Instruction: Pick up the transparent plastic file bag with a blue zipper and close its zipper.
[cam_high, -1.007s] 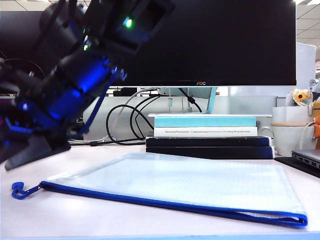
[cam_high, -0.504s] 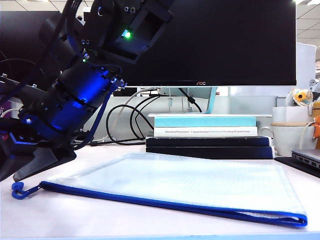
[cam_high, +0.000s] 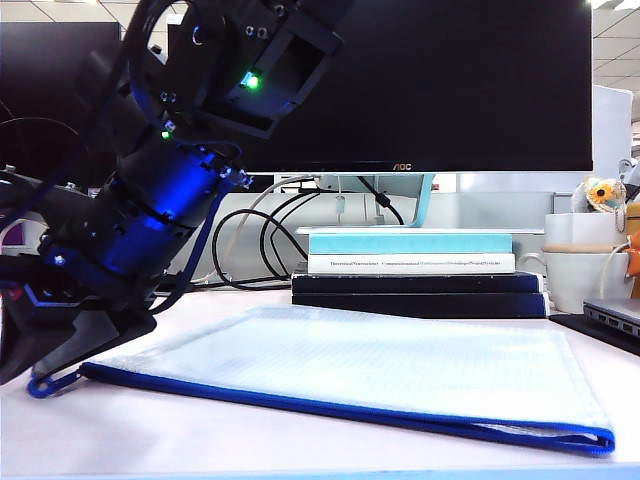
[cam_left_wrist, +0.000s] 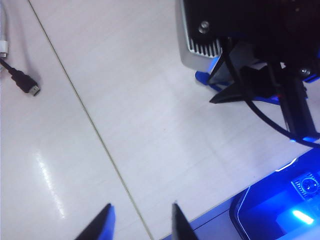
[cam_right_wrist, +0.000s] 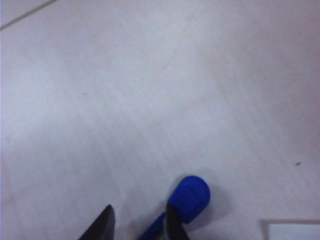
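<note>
The file bag (cam_high: 380, 365) lies flat on the white table, its blue zipper (cam_high: 340, 411) running along the near edge. The zipper's blue cord pull (cam_high: 40, 386) sticks out at the bag's left end. My right gripper (cam_high: 60, 365) has reached across to that end and hangs low over the pull. In the right wrist view the right gripper (cam_right_wrist: 140, 220) is open, with the cord (cam_right_wrist: 152, 231) lying between its fingers and the pull's round knob (cam_right_wrist: 189, 197) just past one tip. My left gripper (cam_left_wrist: 141, 220) stands open over bare table, holding nothing, with the right gripper's dark finger (cam_left_wrist: 235, 91) ahead of it.
Stacked books (cam_high: 415, 270) sit behind the bag under a monitor (cam_high: 420, 80), with black cables (cam_high: 250, 240) to their left. A mug (cam_high: 590, 275) and a laptop corner (cam_high: 610, 318) stand at the right. A loose cable plug (cam_left_wrist: 27, 86) lies near the left gripper.
The right arm has sunk and shifted slightly right, bringing its fingers down onto the spot of the blue cord pull. The bag has not moved.
</note>
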